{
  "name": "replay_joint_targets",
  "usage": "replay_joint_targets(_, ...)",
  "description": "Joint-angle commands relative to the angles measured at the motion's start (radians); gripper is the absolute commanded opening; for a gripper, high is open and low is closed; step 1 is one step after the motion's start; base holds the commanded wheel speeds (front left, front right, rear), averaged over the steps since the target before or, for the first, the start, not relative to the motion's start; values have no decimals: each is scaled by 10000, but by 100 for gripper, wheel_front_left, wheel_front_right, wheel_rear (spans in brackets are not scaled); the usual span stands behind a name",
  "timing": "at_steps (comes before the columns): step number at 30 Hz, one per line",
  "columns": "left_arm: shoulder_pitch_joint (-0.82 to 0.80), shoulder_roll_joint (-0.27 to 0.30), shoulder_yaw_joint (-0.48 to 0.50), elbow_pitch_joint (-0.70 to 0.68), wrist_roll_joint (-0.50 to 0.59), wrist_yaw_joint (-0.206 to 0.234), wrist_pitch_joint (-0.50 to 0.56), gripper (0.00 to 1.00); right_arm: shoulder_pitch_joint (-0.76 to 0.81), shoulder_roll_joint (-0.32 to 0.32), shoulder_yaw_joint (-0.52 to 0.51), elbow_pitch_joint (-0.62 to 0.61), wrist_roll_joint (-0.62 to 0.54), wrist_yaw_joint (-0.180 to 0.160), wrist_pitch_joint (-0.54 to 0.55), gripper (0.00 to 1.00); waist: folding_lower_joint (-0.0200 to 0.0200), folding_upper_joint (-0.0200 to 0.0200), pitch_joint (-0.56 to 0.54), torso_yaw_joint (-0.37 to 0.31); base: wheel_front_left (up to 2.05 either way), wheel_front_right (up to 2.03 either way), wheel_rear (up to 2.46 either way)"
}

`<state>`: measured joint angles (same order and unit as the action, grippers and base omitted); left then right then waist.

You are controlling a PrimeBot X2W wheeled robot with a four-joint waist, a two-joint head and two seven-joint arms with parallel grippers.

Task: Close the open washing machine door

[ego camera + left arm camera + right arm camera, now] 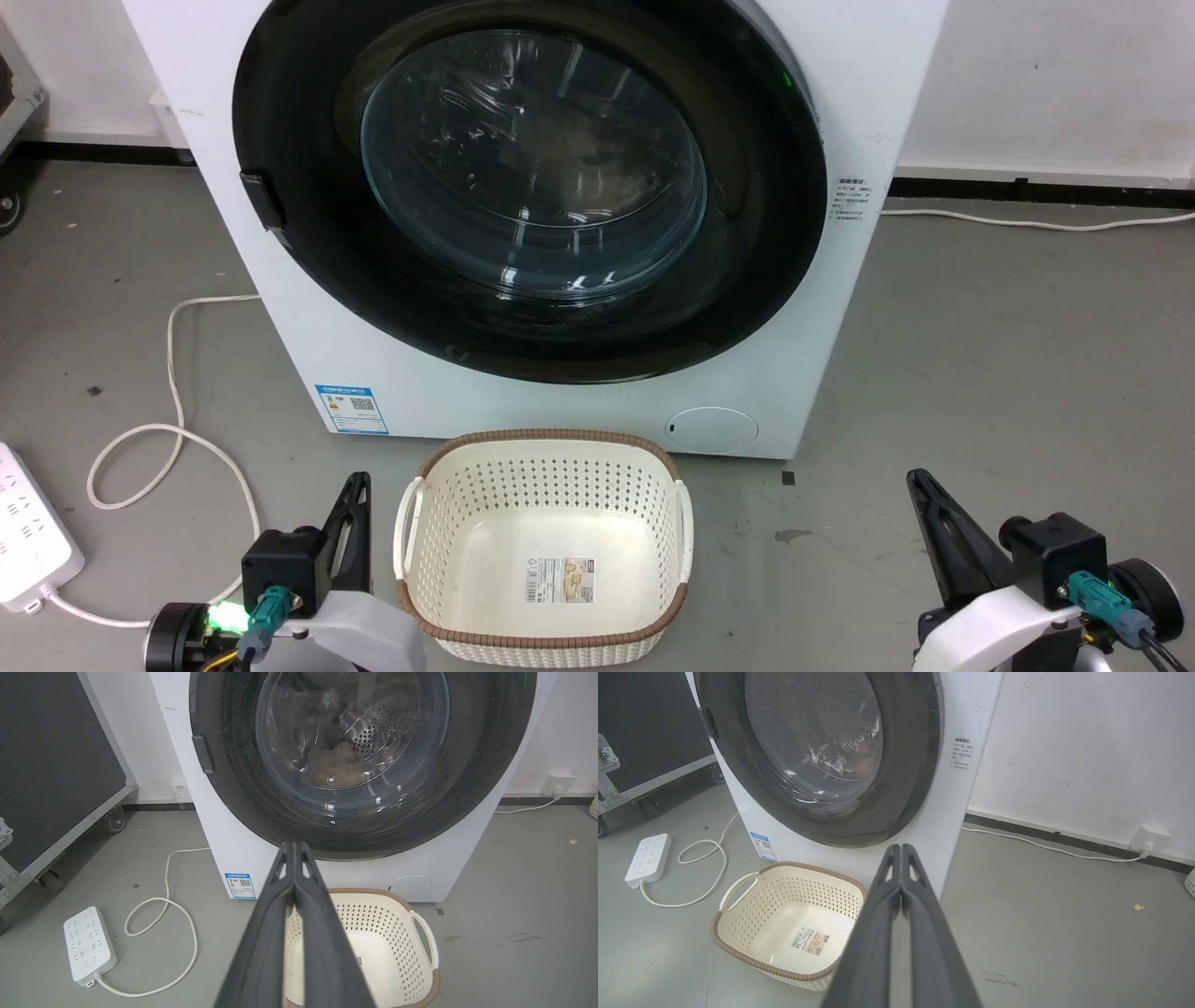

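The left gripper (358,487) and right gripper (920,485) sit low on either side of the cream basket (546,437). Their fingers are pressed together, empty and pointing forward. Behind the basket, the washing machine door (308,233) lies flat against the washing machine (299,355).

Before me the washing machine (560,411) stands upright on the floor, a boxy white front-loader with a blue sticker (352,408) low on its left and a small round flap (711,430) low on its right. The washing machine door (532,177), a wide glossy black ring around a bulging clear glass bowl, lies flat against the white front.
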<state>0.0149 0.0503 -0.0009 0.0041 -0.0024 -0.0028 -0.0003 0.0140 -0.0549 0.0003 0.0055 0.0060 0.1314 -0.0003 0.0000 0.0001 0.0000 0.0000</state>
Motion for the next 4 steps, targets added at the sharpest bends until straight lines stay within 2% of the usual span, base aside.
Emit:
replay_joint_targets(1, -149, -1, 9, -41, 24, 28, 3, 0, -140, 47, -3, -55, -60, -7, 3, 0, 0, -1, 0, 0, 0, 0, 0)
replay_joint_targets(4, -149, -1, 9, -41, 24, 28, 3, 0, -140, 47, -3, -55, -60, -7, 3, 0, 0, -1, 0, 0, 0, 0, 0)
